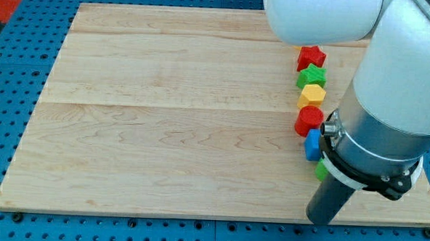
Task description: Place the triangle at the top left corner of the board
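A column of blocks stands at the view's right on the wooden board point(172, 111): a red star point(311, 57), a green star point(311, 76), a yellow hexagon point(312, 96), a red round block point(309, 120), a blue block point(313, 144) and a green block point(320, 169) partly hidden behind the arm. I cannot make out which one is the triangle. My tip point(320, 219) is near the board's bottom edge, just below the green block. The white arm body hides the board's right part.
The board lies on a blue perforated table point(14, 68). The arm's large white and grey body point(398, 99) fills the view's upper right.
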